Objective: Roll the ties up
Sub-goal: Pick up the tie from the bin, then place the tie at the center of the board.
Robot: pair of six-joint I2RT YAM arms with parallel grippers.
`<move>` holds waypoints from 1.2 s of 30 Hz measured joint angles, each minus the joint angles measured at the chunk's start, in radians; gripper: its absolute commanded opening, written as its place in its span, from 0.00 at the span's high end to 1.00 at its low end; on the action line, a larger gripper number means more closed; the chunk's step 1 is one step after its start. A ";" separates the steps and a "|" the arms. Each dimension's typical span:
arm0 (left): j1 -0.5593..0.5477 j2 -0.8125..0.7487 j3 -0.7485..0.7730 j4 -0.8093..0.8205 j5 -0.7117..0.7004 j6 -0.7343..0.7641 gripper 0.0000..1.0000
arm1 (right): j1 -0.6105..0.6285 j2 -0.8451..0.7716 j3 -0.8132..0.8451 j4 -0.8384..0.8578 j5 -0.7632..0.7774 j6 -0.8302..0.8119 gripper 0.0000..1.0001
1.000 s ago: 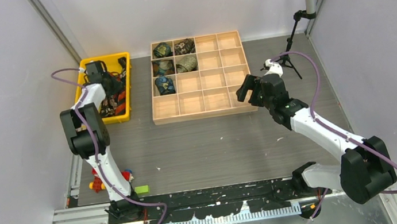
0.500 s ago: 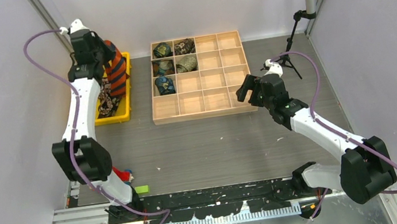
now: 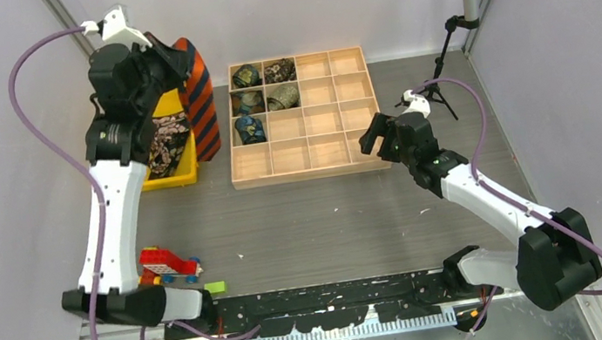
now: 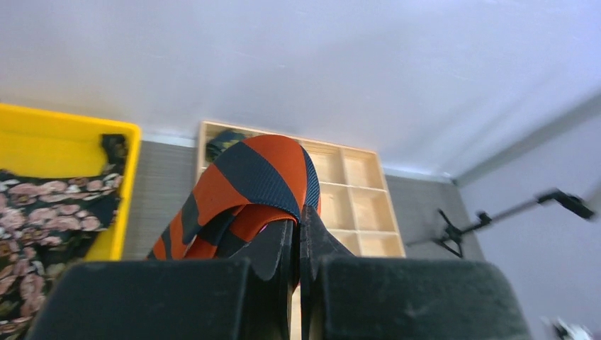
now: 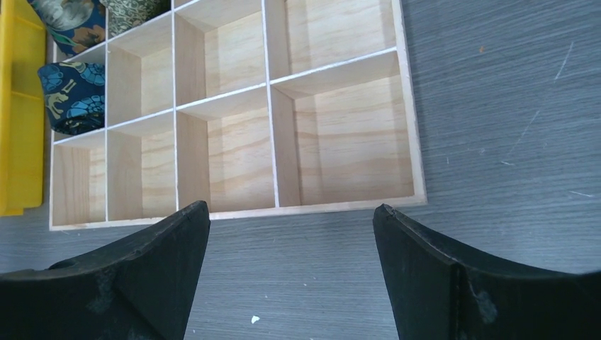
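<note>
While the left pincer (image 4: 298, 216) pinches the striped tie (image 4: 256, 168), the right pincer (image 5: 291, 212) gapes.

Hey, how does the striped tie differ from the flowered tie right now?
The striped tie is orange and black; the flowered tie is black with pink flowers. The striped tie hangs in the air; the flowered tie lies crumpled in the yellow bin. The left gripper pinches the striped tie; nothing holds the flowered tie. Neither is rolled.
</note>
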 measured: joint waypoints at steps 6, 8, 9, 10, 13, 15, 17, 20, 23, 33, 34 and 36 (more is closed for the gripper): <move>-0.125 -0.211 -0.138 -0.047 0.098 -0.041 1.00 | 0.000 -0.054 0.051 -0.145 0.039 0.006 0.10; -0.175 -0.288 -0.221 -0.061 0.144 -0.062 1.00 | 0.000 -0.091 0.101 -0.223 0.055 0.008 0.10; -0.201 -0.330 -0.275 -0.073 0.177 -0.079 1.00 | 0.000 -0.115 0.135 -0.270 0.064 0.010 0.10; -0.218 -0.355 -0.315 -0.079 0.203 -0.096 1.00 | 0.000 -0.139 0.163 -0.304 0.069 0.012 0.10; -0.274 -0.428 -0.471 -0.094 0.277 -0.153 1.00 | 0.000 -0.229 0.233 -0.391 0.068 0.021 0.10; -0.305 -0.449 -0.573 -0.116 0.301 -0.193 1.00 | 0.000 -0.299 0.256 -0.433 0.045 0.026 0.10; -0.328 -0.457 -0.640 -0.139 0.306 -0.230 1.00 | 0.000 -0.349 0.271 -0.472 0.014 0.032 0.10; -0.359 -0.480 -0.719 -0.172 0.305 -0.282 1.00 | 0.000 -0.387 0.295 -0.533 -0.031 0.038 0.10; -0.394 -0.512 -0.775 -0.176 0.282 -0.327 1.00 | 0.000 -0.406 0.310 -0.577 -0.096 0.045 0.10; -0.603 -0.288 -0.855 -0.137 0.063 -0.577 1.00 | 0.035 -0.426 0.260 -0.636 -0.190 0.069 0.10; -0.629 -0.245 -0.855 -0.127 0.041 -0.602 1.00 | 0.036 -0.431 0.255 -0.641 -0.190 0.071 0.10; -0.675 -0.144 -0.855 -0.103 0.006 -0.655 1.00 | 0.038 -0.438 0.245 -0.654 -0.189 0.075 0.10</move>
